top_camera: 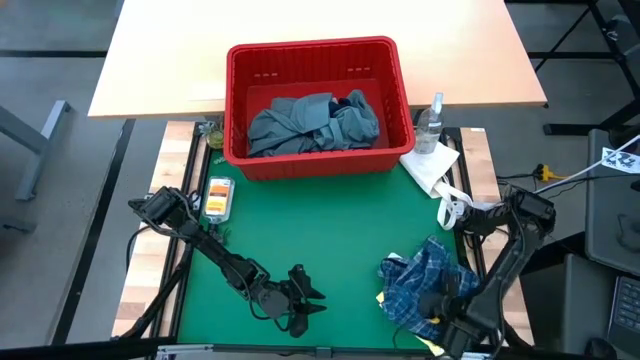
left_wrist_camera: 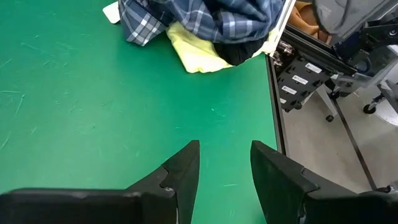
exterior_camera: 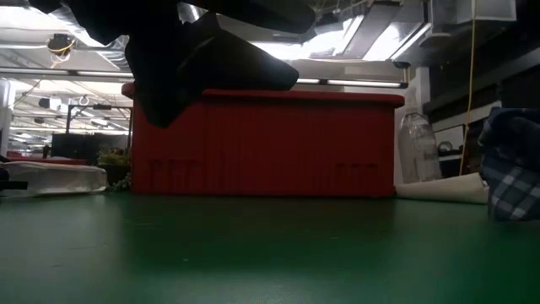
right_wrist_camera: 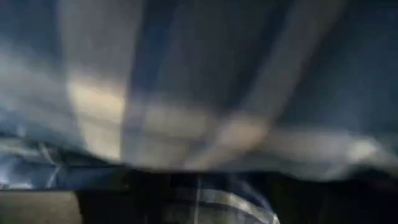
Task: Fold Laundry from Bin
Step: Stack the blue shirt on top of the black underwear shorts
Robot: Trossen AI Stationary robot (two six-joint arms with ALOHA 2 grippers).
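Right claw (top_camera: 432,305) spread, buried in plaid shirt (top_camera: 430,275), left claw (top_camera: 312,297) parted, empty, well apart

Red bin (top_camera: 318,58), grey-blue garment (top_camera: 312,124), blue-white plaid shirt (top_camera: 432,278), green mat (top_camera: 340,230).

No readable text in any view. White stickers (left_wrist_camera: 297,79) on the dark frame beside the desk carry print, probably labels, too small to read. The orange-and-white packet (top_camera: 218,197) by the bin (top_camera: 318,55) has illegible markings.
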